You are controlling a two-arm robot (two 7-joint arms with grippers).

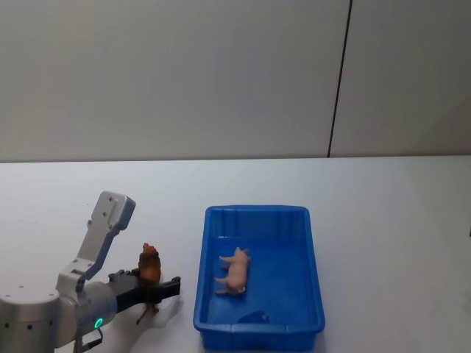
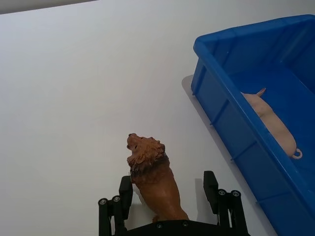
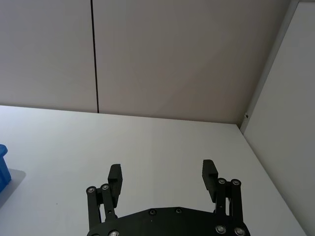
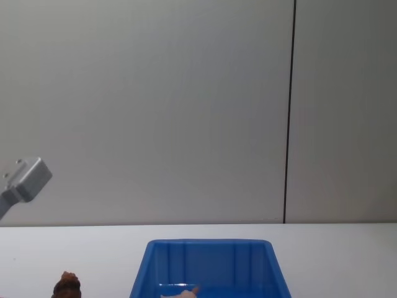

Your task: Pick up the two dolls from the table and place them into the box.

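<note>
The dark reddish-brown doll [image 1: 150, 266], a lion figure, stands upright on the white table [image 1: 59, 206] left of the box. My left gripper [image 1: 151, 284] is open around it. In the left wrist view the doll [image 2: 153, 179] sits between the fingers [image 2: 210, 184], close to one and with a gap to the other. The pale pink doll [image 1: 234, 271] lies on its side inside the blue box [image 1: 257, 215]. My right gripper [image 3: 162, 177] hangs open and empty over bare table, off to the right.
Grey wall panels [image 1: 221, 73] rise behind the table. A side wall [image 3: 290, 98] borders the table's right end near my right gripper. The left arm's grey link [image 4: 25, 180] shows at the chest view's left edge.
</note>
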